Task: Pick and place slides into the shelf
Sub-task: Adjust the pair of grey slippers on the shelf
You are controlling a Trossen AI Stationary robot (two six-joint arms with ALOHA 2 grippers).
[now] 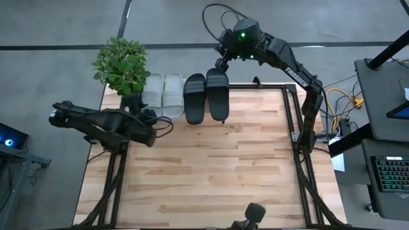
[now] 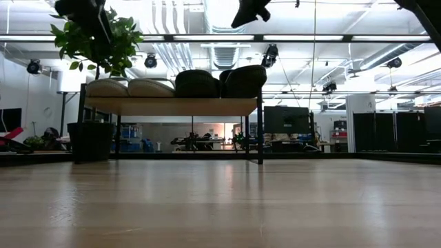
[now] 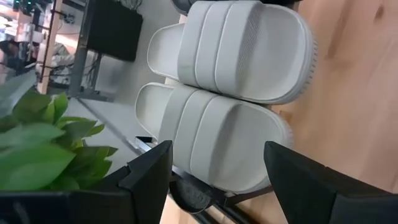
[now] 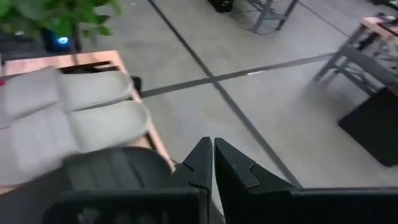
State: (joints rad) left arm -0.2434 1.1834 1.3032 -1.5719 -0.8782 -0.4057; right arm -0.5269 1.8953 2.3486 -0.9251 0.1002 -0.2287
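Four slides lie side by side, soles down, on the shelf's top board [image 2: 172,105] at the table's far edge. Two are light grey [image 1: 153,94] [image 1: 173,94] and two are black [image 1: 195,97] [image 1: 217,94]. My left gripper [image 1: 153,124] [image 3: 217,149] hovers open just near-left of the grey slides [image 3: 230,130], pointing at them from above without touching. My right gripper [image 1: 222,64] [image 4: 208,162] is shut and empty, high above the far end of the rightmost black slide [image 4: 106,171]. The low view shows it at the top, well above the shelf [image 2: 249,12].
A potted plant [image 1: 121,64] stands at the shelf's left end, close to my left arm, with its pot [image 2: 89,141] on the table. The bare wooden tabletop [image 1: 211,166] spreads out before the shelf. A desk with a keyboard [image 1: 390,172] stands off to the right.
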